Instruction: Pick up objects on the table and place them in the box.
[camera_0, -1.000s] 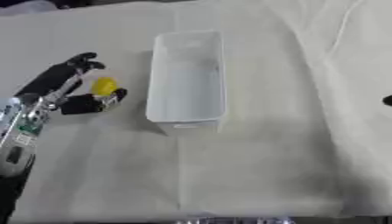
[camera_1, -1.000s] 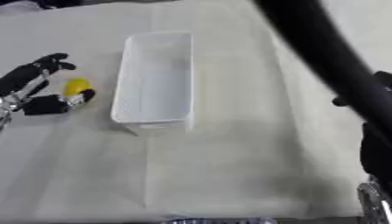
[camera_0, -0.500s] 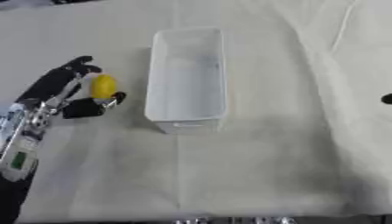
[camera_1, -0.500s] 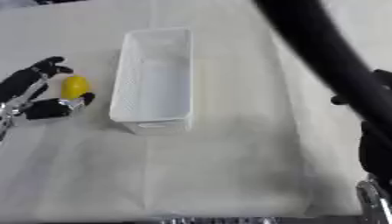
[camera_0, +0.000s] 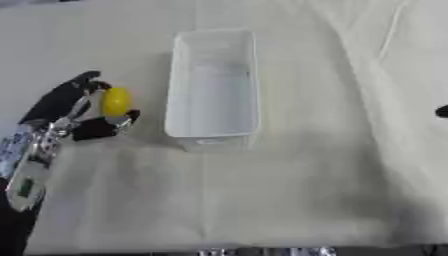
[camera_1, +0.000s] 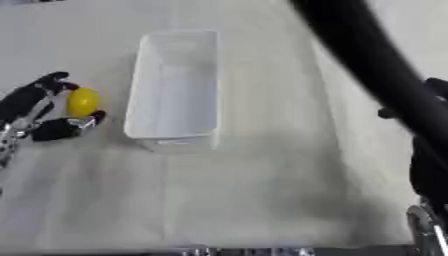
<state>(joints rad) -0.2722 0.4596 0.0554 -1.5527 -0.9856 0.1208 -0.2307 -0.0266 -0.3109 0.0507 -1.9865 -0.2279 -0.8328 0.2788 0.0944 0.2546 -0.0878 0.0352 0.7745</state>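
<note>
left hand (camera_0: 74, 112): at the left side of the counter, fingers and thumb curved round a small yellow object, one on each side of it
yellow object (camera_0: 115, 101): oval, between the left hand's fingers and thumb, just left of the box; whether it rests on the cloth cannot be told
box (camera_0: 213, 85): white, rectangular, open-topped, nothing inside, mid-counter
counter (camera_0: 289, 190): covered with a pale creased cloth
right hand: dark fingertips visible at the right edge, partly hidden behind a dark bar in the right eye view

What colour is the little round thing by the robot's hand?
Yellow. The small round object sits between the left hand's fingers, clearest in the left eye view.
</note>
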